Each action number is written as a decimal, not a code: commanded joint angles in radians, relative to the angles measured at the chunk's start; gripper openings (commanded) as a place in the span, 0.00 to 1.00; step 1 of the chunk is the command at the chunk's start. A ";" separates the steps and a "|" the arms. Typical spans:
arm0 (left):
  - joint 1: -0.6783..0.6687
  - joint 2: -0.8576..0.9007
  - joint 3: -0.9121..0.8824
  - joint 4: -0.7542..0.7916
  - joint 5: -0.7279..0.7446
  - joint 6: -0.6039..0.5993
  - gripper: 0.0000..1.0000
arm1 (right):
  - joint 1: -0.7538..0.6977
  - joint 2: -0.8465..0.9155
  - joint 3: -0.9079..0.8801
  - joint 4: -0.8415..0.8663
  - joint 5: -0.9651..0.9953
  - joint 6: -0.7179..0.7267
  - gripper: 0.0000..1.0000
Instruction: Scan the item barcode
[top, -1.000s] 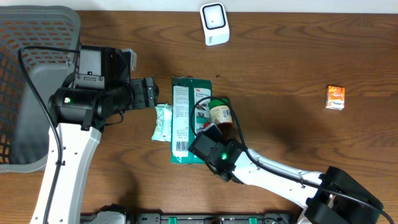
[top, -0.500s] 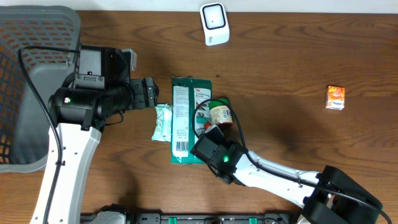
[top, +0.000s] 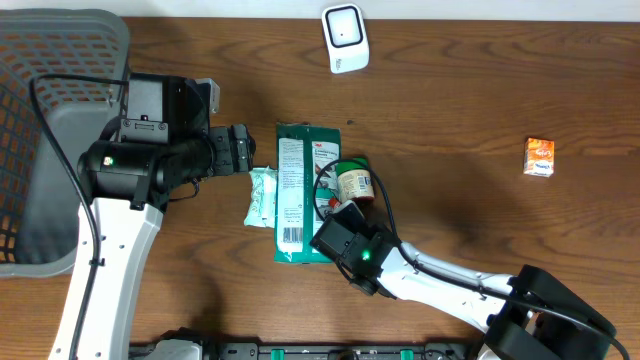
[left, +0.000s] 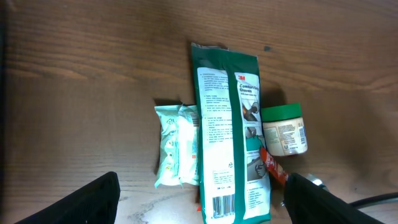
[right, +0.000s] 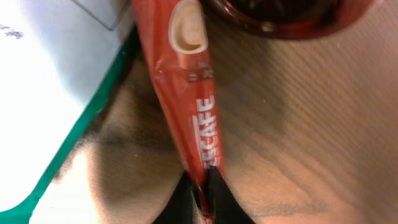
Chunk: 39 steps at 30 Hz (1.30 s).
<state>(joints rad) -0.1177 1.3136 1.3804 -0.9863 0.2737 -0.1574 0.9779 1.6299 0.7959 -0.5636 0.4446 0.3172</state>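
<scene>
Both arms same build: white moulded links, black cylindrical joint housings. Left arm (top: 110, 270): green status LED (top: 108, 158) at 9 o'clock on its motor housing, thick black cable (top: 36, 95) looping off at 11. Right arm (top: 440, 285): green wrist LED (top: 362, 254) on a black block, thin black lead (top: 383, 210) at 12. Left fingers (left: 93, 199) matte black

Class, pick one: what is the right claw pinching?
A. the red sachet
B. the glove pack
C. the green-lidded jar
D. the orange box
A: the right wrist view shows the right claw closed on the end of the red sachet.
</scene>
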 joint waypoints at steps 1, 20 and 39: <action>0.002 -0.001 0.013 -0.001 -0.010 -0.002 0.84 | -0.004 0.011 -0.013 0.003 0.021 0.007 0.01; 0.002 -0.001 0.013 -0.001 -0.010 -0.002 0.85 | -0.187 -0.428 0.220 -0.235 -0.446 -0.107 0.01; 0.002 -0.001 0.013 0.000 -0.010 -0.002 0.84 | -0.259 -0.306 0.161 -0.334 -0.546 0.289 0.38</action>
<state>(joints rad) -0.1177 1.3136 1.3804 -0.9867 0.2737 -0.1574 0.6628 1.3033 0.9958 -0.9108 -0.2234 0.3672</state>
